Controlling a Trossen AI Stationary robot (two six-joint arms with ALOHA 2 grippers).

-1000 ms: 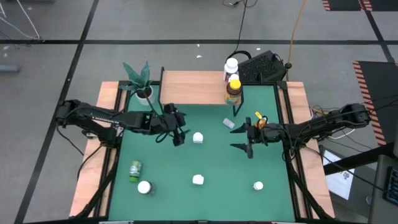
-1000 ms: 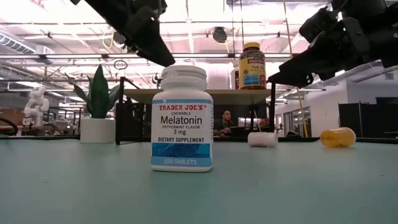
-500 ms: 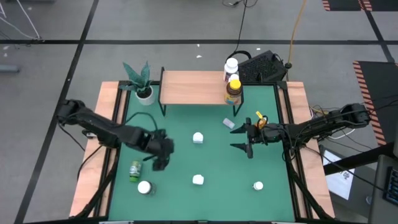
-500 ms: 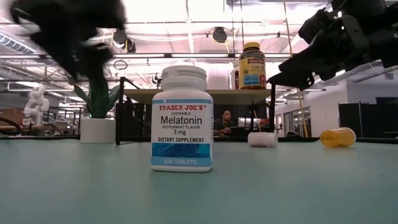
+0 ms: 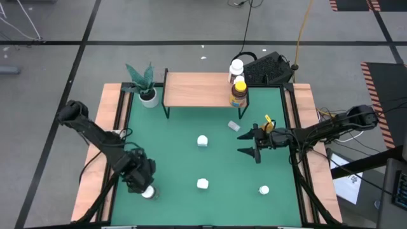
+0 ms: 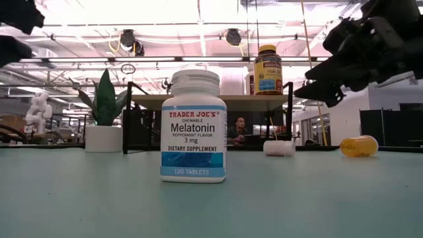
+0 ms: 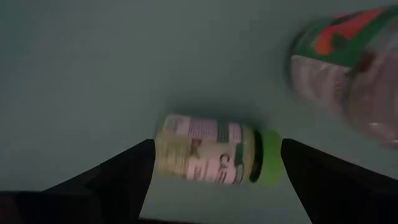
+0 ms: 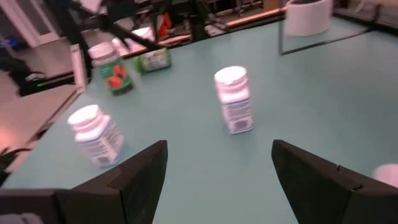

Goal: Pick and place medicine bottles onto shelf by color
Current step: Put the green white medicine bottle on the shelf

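Note:
A green-capped bottle [image 7: 211, 155] lies on its side on the green table, near the near-left corner. My left gripper [image 5: 141, 179] hangs over it pointing down, open, one finger on either side and clear of it. A white-capped bottle [image 5: 148, 191] with a red and green label stands right beside it. My right gripper [image 5: 250, 144] stands open above the table at the right, holding nothing. The shelf [image 5: 197, 89] at the far edge carries an amber, yellow-capped bottle [image 5: 238, 93] and a white one [image 5: 236, 66]. White bottles [image 5: 202, 140] [image 5: 202, 184] [image 5: 264, 189] stand on the table.
A potted plant [image 5: 146, 86] stands left of the shelf. An orange bottle [image 6: 359, 145] and a small white one [image 6: 279, 147] lie on their sides between shelf and right gripper. Wooden rails [image 5: 95, 172] run along both table sides. A person sits in the room beyond.
My left gripper has swung from the table's middle, beside the shelf, toward the near-left corner, sinking a little and tipping from slanted to pointing straight down over the green-capped bottle. Its fingers stay open. My right gripper has rolled slightly in place.

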